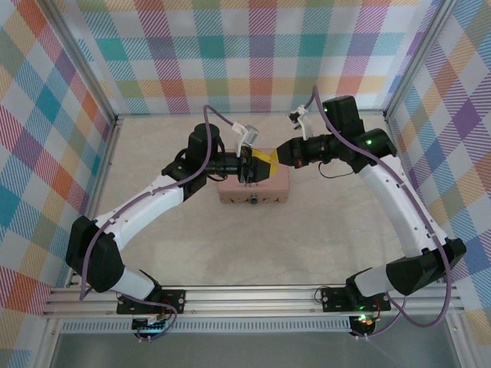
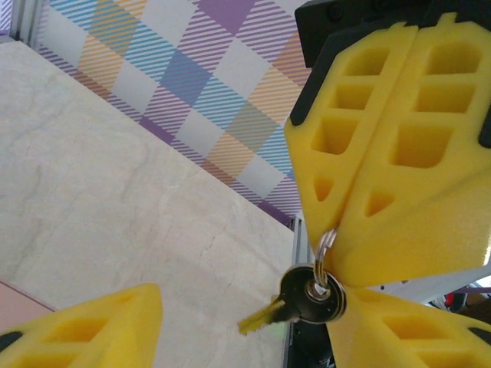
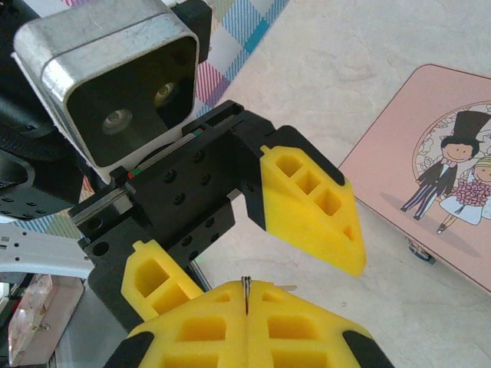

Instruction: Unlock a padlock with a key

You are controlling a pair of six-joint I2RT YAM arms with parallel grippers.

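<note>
Left wrist view gives you the clearest look: the key (image 2: 307, 297) hangs by its small wire ring (image 2: 326, 247), and that ring is pinched in the seam where the right jaws are pressed together, yellow pad (image 2: 360, 146) against yellow pad. You can see the key's dark round head just under that seam, with its blade pointing down and to the left, out over the pale bench (image 2: 115, 199). Your left jaws stand apart, one pad (image 2: 100, 326) low on the left and the other low on the right. The key sits in the gap between them, its head right up against the right-hand pad; whether it touches that pad you cannot tell. Nothing is clamped in the left jaws. From the right wrist you see the same meeting from the other side: the right jaws are shut, with a thin sliver of the ring standing up out of their seam, and the left jaws are spread apart just beyond them. From the top external camera, both arms meet tip to tip above the pink tin (image 1: 268, 192), which lies flat on the bench between them. A small dark speck (image 1: 253, 202) shows at the tin's near edge; it is too small for you to say that it is the padlock.
</note>
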